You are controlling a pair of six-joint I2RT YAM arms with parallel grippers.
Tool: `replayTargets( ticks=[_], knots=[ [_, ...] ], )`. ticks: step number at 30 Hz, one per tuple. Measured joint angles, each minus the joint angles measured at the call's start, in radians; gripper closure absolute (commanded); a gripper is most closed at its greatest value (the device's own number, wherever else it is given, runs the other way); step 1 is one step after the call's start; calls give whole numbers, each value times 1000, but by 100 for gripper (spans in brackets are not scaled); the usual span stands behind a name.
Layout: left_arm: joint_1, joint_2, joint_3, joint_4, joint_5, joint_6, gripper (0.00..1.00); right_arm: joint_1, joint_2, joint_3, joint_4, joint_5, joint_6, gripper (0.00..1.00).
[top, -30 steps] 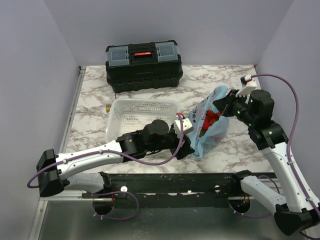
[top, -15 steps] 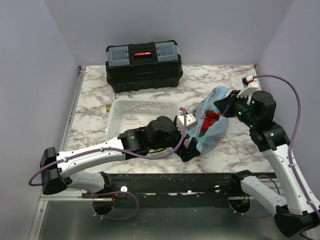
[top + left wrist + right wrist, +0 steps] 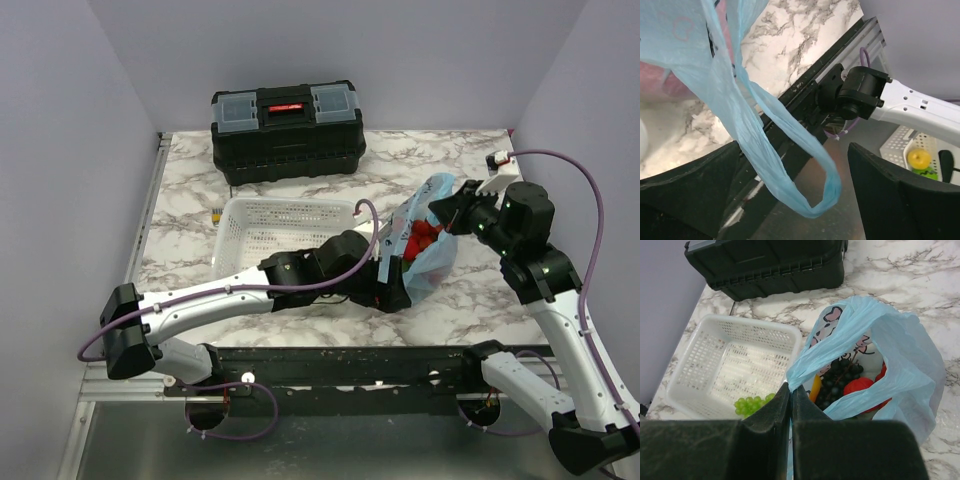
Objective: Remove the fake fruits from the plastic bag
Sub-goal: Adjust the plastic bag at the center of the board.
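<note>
While right gripper [image 3: 791,390] pinches plastic bag [image 3: 900,350] rim, left gripper [image 3: 792,150] spread, print [image 3: 830,315] illegible.

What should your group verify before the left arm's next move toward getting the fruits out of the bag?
1. Right jaws shut on plastic bag rim: ok.
2. Bag mouth open, fake fruits visible inside: ok.
3. Left jaws open: ok.
4. Left jaws inside bag mouth: not ok; they are outside the bag, and only the handle loop hangs between them.
5. Basket has free space: ok.
</note>
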Motion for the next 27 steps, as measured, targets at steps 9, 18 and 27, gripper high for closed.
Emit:
replayTargets(
  ticks=[9, 18, 27],
  knots=[
    [26, 8, -16, 6, 31, -43, 82, 0, 2, 31, -42, 118, 11, 99],
    [116, -59, -129, 63, 76, 91, 100, 0, 54, 191, -103, 407, 10, 99],
    [241, -102, -55, 128, 119, 224, 100, 0, 199, 385, -151, 634, 1, 99]
  ],
)
